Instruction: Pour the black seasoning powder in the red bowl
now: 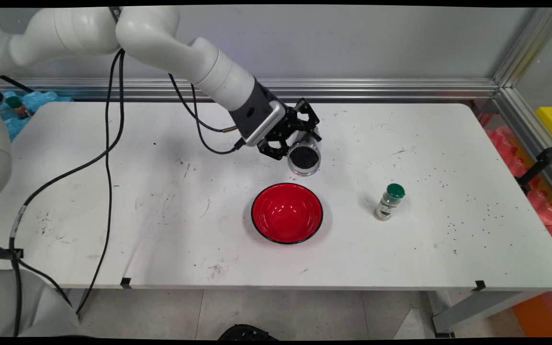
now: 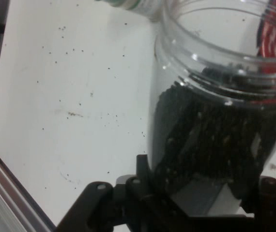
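We see the pincer (image 1: 300, 132) gripping a clear jar (image 1: 304, 157) of dark grains, tilted, mouth toward the red bowl (image 1: 287, 213); both views show its open rim (image 2: 225, 58).

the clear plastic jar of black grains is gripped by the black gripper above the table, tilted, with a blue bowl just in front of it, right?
Not quite: the bowl is red, not blue. The main view shows the glossy red bowl with a black rim in front of the clear plastic jar of black grains, which the black two-finger gripper holds tilted above the white table.
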{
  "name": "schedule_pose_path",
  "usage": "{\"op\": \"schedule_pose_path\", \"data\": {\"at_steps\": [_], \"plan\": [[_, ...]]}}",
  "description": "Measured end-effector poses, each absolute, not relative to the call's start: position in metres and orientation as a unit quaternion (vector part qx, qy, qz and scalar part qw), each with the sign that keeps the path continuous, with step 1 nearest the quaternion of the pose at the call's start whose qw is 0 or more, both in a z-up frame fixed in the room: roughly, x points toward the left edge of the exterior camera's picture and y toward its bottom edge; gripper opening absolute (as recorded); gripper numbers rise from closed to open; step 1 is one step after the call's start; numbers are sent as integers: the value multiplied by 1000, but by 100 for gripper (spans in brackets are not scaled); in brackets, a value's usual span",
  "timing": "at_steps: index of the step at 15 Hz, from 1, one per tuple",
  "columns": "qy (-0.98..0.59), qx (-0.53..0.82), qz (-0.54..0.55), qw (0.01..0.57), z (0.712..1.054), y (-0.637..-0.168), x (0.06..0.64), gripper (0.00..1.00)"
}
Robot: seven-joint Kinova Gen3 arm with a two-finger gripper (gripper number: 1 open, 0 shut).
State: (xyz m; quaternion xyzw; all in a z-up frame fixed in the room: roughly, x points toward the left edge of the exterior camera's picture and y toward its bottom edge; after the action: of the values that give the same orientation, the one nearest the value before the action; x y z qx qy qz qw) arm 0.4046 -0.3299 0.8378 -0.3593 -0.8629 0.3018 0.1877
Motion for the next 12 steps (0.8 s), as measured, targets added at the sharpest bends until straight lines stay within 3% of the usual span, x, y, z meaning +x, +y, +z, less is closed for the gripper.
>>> {"op": "schedule_pose_path", "data": {"at_steps": [12], "plan": [[-816, -459, 332, 115, 828, -321, 401, 0]]}}
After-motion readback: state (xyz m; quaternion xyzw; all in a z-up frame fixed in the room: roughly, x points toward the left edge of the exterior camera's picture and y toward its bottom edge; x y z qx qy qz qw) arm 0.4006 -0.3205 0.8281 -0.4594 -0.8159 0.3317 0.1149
